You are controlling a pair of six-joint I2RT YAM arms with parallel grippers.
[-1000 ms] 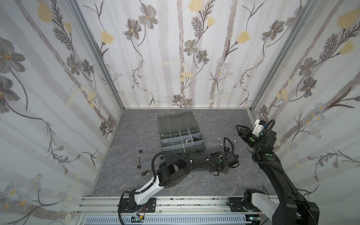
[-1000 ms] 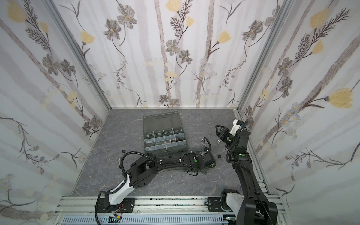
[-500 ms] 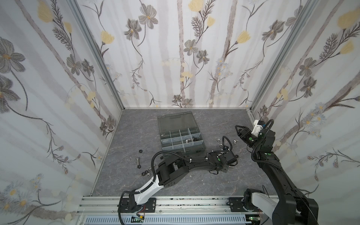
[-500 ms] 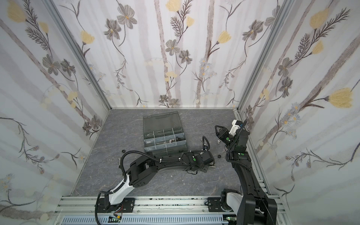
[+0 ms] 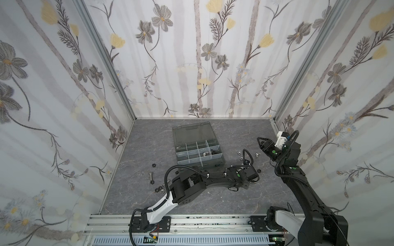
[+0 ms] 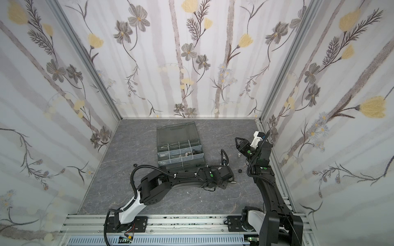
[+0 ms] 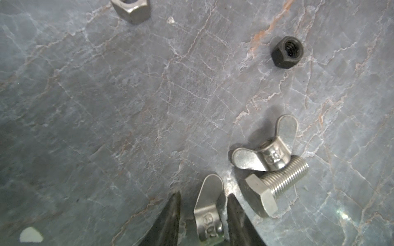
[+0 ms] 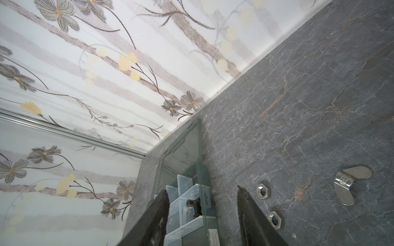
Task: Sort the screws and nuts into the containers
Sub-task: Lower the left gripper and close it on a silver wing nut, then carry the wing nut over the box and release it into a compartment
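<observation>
**Top views.** Open box (image 5: 200, 165) mid-counter (image 5: 149, 204), lid flat toward 12. A few pieces already in the cells (image 5: 193, 147) on its 3 o'clock side. Loose nuts (image 5: 160, 190) and one screw (image 5: 151, 175) at 7–8 o'clock of box. More nuts plus black nut (image 5: 259, 170) at 3–4 o'clock. Left tool (image 5: 253, 181) low on counter at 4 o'clock of box, tips hidden under wrist. Right tool (image 5: 261, 142) raised at 3 o'clock.

**Left wrist.** Left tool astride wing nut (image 7: 207, 208), one wing lying forward between the fingers (image 7: 236, 219). Jaws part-open with a gap on both sides, so no pinch yet, by the look. Just beyond the tips: second wing nut (image 7: 264, 153) leaning on the thread of silver screw (image 7: 275, 187), touching. Black nut farther ahead, well apart. Silver nut (image 7: 131, 9) cut off by frame edge.

**Right wrist.** Right tool jaws wide apart, nothing held, aimed past box edge. Black screw (image 8: 194, 205) in one cell. Hex nuts (image 8: 262, 191) and third wing nut (image 8: 345, 183) loose on counter beside box.

**Handling, judged.** Small steel: stiff, light, slick, not fragile. Likely to pivot or squirt out if pinched on a thin wing. Better to take it across the barrel, or flat across both wing faces. Close slowly and lift straight up to avoid dragging the neighbouring screw.
</observation>
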